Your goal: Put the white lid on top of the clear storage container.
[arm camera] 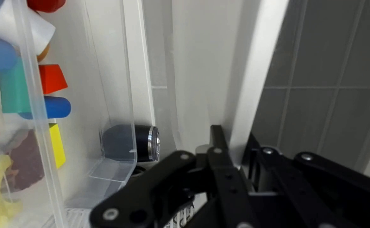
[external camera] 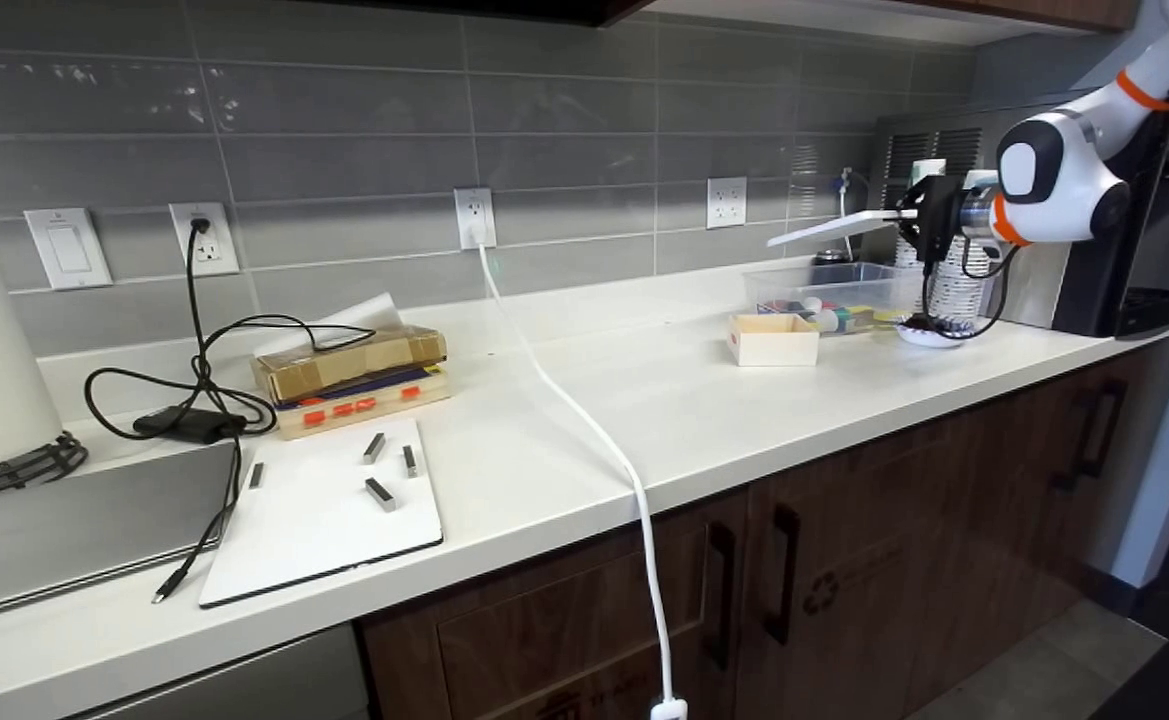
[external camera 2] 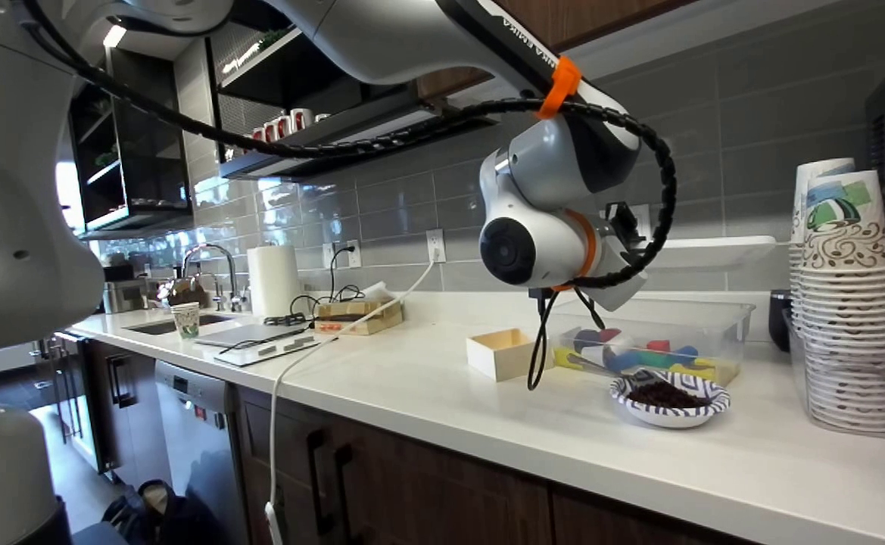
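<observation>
- Here, we see the white lid (external camera: 834, 229) clamped in the gripper (arm camera: 234, 136), fingers (arm camera: 218, 136) on both sides; it slopes, higher than the clear storage container (external camera 2: 715, 327) and apart from it.
- Coloured pieces (arm camera: 52, 79) lie inside that container.
- Near its front we find a wooden box (external camera: 779, 349) and a patterned bowl (external camera 2: 669, 417), with stacked cups (external camera 2: 851, 327) past one end.
- Only the wrist view gives us a brown block (arm camera: 28, 160) plainly; mugs (external camera 2: 300, 119) appear in an exterior view alone.
</observation>
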{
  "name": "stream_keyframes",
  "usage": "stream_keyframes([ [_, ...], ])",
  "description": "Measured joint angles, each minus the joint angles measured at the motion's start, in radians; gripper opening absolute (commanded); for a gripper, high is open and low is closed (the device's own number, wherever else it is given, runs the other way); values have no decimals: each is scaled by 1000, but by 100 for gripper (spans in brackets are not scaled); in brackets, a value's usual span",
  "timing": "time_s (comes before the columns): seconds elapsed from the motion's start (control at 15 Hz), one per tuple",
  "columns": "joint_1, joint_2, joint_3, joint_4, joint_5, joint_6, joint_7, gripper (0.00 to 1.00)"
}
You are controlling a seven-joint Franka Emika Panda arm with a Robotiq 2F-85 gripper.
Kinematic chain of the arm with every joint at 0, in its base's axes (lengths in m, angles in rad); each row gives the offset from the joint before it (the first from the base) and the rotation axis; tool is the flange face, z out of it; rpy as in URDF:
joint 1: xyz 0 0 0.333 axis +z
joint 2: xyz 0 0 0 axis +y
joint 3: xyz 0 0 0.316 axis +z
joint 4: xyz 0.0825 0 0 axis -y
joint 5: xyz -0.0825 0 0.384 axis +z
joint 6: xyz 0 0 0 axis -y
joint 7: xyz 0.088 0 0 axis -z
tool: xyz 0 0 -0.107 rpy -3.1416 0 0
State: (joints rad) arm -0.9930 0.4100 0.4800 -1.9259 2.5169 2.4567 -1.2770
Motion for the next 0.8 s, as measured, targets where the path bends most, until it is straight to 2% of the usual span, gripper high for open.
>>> stream_keyframes([
  [0.33,-55,62,68,68,0,83,0,4],
  [0.8,-41,139,100,156,0,138,-3,4],
])
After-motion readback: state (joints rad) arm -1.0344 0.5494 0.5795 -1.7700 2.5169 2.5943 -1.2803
